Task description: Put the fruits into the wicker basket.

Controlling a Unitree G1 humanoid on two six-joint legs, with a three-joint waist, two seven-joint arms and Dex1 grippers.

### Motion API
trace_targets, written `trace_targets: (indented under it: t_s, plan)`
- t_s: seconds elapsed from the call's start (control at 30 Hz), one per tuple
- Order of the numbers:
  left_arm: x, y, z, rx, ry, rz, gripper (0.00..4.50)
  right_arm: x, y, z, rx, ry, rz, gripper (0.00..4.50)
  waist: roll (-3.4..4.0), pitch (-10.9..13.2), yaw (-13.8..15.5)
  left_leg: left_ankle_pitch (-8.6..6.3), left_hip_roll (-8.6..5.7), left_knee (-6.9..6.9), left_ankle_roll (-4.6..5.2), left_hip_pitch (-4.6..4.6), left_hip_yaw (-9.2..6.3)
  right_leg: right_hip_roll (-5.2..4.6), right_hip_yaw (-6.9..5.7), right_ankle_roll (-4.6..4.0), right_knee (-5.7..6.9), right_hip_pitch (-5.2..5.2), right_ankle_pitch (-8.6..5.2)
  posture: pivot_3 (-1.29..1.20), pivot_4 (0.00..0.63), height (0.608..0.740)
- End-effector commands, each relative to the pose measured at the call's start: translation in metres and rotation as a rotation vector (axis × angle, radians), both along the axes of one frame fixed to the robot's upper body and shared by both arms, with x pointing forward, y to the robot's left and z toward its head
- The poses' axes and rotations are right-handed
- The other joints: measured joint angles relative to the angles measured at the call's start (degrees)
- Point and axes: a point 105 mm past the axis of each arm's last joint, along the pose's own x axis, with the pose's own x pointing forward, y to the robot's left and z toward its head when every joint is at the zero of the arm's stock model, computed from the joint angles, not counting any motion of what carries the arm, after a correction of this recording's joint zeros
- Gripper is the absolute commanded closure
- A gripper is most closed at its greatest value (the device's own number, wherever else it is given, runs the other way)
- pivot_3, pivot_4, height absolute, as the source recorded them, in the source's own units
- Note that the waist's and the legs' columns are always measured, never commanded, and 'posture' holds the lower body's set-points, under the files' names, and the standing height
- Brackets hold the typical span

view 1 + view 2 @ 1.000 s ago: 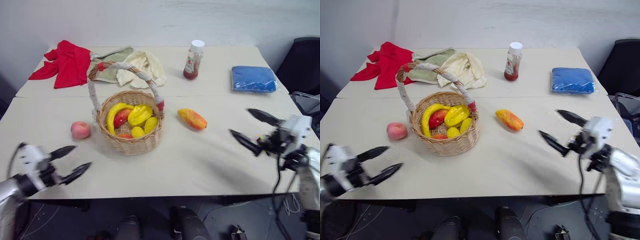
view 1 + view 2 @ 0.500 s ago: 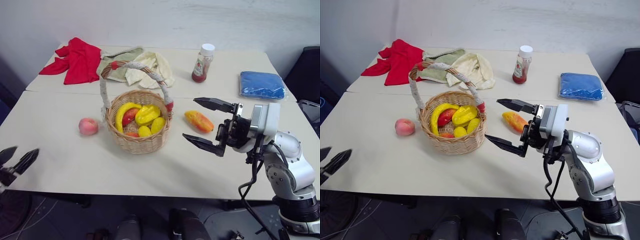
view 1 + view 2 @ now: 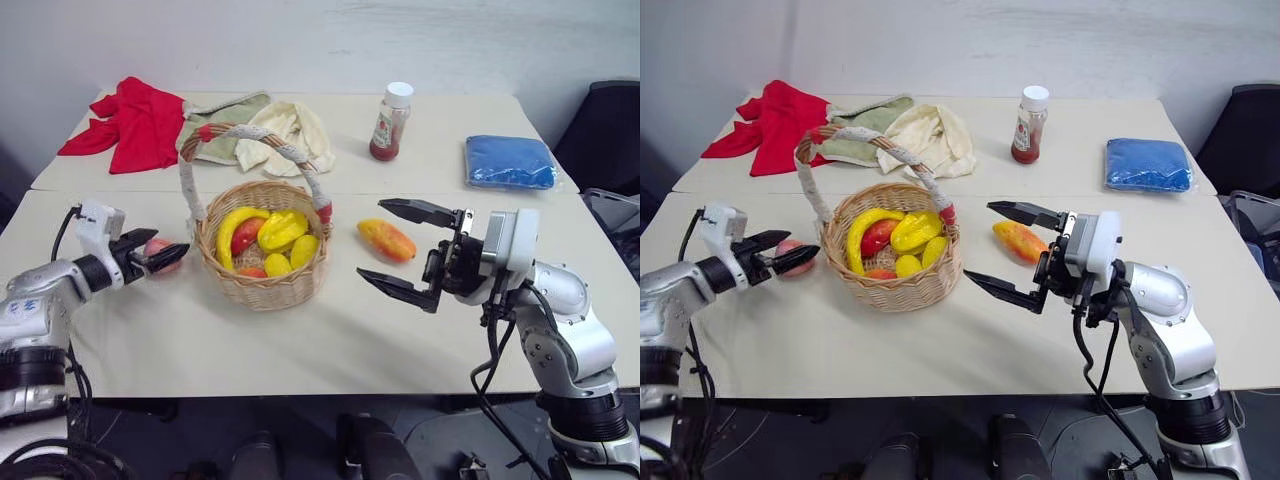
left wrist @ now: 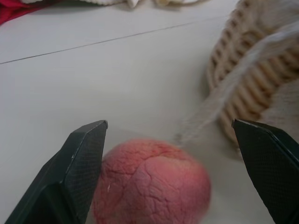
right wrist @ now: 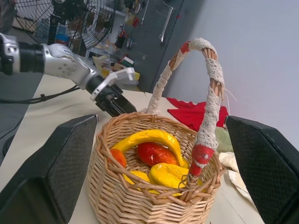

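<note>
The wicker basket point(image 3: 262, 288), tan with a tall cord-wrapped handle, stands left of the table's middle and holds several yellow and red fruits. A pink-red peach point(image 4: 154, 182) lies on the table just left of it. My left gripper point(image 3: 170, 248) is open, its fingers point(image 4: 79, 168) on either side of the peach without closing on it. The orange-yellow mango point(image 3: 386, 239) lies to the right of the basket. My right gripper point(image 3: 978, 240) hangs open above the table near the mango, pointing at the basket point(image 5: 140, 196), with nothing between its fingers.
A red cloth point(image 3: 135, 120) and crumpled green and cream towels point(image 3: 270, 130) lie behind the basket. A sauce bottle point(image 3: 386, 122) stands at the back centre, with a folded blue cloth point(image 3: 508, 160) at the back right. A dark chair point(image 3: 612, 120) stands off the table's right edge.
My left arm has reached forward from the table's front edge, so the peach now lies between its open fingers. The right gripper swung left a second ago and has since held still, open.
</note>
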Motion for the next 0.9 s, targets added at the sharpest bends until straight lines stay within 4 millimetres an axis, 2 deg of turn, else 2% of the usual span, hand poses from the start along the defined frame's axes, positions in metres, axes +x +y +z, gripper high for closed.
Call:
trace_targets:
  t_s: [0.03, 0.1, 0.13, 0.2, 0.33, 0.47, 0.57, 0.67, 0.77, 0.83, 0.9]
  plan:
    - [0.002, 0.008, -0.003, 0.062, 0.011, 0.003, 0.0, -0.006, 0.0, 0.008, 0.018, -0.041, -0.01, 0.05, 0.0, 0.0, -0.04, 0.0, 0.01, 0.0, 0.0, 0.0, 0.01, 0.0, 0.0, 0.0, 0.0, -0.01, 0.0, 0.0, 0.15, 0.74]
    - [-0.001, 0.011, -0.008, 0.085, 0.027, -0.009, 0.0, -0.007, -0.001, 0.008, 0.023, -0.04, -0.022, 0.05, 0.0, 0.0, 0.04, 0.0, 0.02, 0.0, 0.0, 0.0, 0.02, 0.0, 0.0, 0.0, 0.0, -0.02, 0.0, 0.0, 0.15, 0.74]
    - [-0.002, 0.013, -0.01, 0.101, 0.037, -0.013, 0.2, -0.007, -0.001, 0.007, 0.024, -0.04, -0.027, 0.02, 0.0, 0.0, 0.09, 0.0, 0.02, 0.01, 0.0, -0.03, 0.02, -0.01, -0.02, 0.0, 0.0, -0.03, 0.0, 0.0, 0.15, 0.74]
    - [-0.006, 0.017, -0.011, 0.119, 0.042, -0.022, 0.6, -0.006, -0.001, 0.008, 0.03, -0.042, -0.036, 0.0, 0.0, 0.0, 0.09, 0.0, 0.03, 0.05, 0.0, -0.05, 0.0, -0.02, -0.03, 0.0, 0.0, -0.04, 0.0, 0.0, 0.15, 0.74]
    - [-0.007, 0.016, 0.006, 0.059, -0.039, -0.04, 1.79, -0.003, -0.003, 0.007, 0.04, -0.039, -0.053, 0.0, 0.0, 0.0, 0.19, 0.0, 0.04, 0.06, 0.0, -0.05, -0.03, -0.03, -0.01, 0.0, 0.02, -0.03, 0.0, 0.0, 0.15, 0.74]
    - [-0.013, 0.019, 0.016, 0.053, -0.095, -0.054, 1.95, -0.001, -0.005, 0.001, 0.036, -0.022, -0.063, 0.0, -0.01, 0.0, 0.2, 0.0, 0.04, 0.08, 0.0, -0.07, -0.03, -0.04, -0.01, 0.0, 0.03, -0.03, 0.0, 0.0, 0.15, 0.74]
    - [-0.035, 0.016, 0.026, 0.06, -0.123, -0.156, 1.95, 0.0, -0.006, -0.001, 0.027, -0.018, -0.066, 0.0, 0.0, 0.0, -0.26, -0.01, 0.06, 0.04, 0.01, -0.06, 0.01, -0.04, 0.05, 0.0, 0.03, -0.04, 0.0, 0.0, 0.15, 0.74]
    - [-0.074, -0.005, 0.057, -0.023, -0.148, -0.361, 1.95, 0.005, -0.014, 0.002, 0.025, -0.035, -0.109, 0.0, -0.02, 0.02, -0.51, -0.03, 0.18, 0.01, -0.03, -0.09, 0.04, 0.02, 0.18, 0.0, 0.03, -0.12, 0.0, 0.0, 0.15, 0.74]
    - [-0.101, -0.039, 0.066, -0.056, -0.083, -0.551, 1.95, 0.012, -0.025, 0.003, 0.032, -0.038, -0.173, 0.0, 0.01, 0.05, 0.08, -0.04, 0.25, 0.08, -0.09, -0.2, -0.08, 0.02, 0.29, -0.04, 0.01, -0.17, -0.02, 0.0, 0.15, 0.74]
    - [-0.1, -0.072, 0.075, -0.06, -0.126, -0.626, 1.95, 0.018, -0.035, 0.001, 0.037, -0.018, -0.225, 0.0, 0.31, 0.22, 0.98, -0.03, 0.17, 0.1, -0.08, -0.13, -0.19, -0.08, 0.22, -0.06, -0.04, 0.02, -0.03, 0.0, 0.15, 0.74]
    - [-0.087, -0.095, 0.079, -0.076, -0.158, -0.607, 1.95, 0.025, -0.044, -0.006, 0.015, 0.022, -0.271, 0.0, 0.43, 0.26, 1.93, 0.02, -0.01, 0.12, 0.02, 0.03, -0.18, -0.21, 0.26, -0.03, -0.03, 0.23, -0.02, 0.0, 0.15, 0.74]
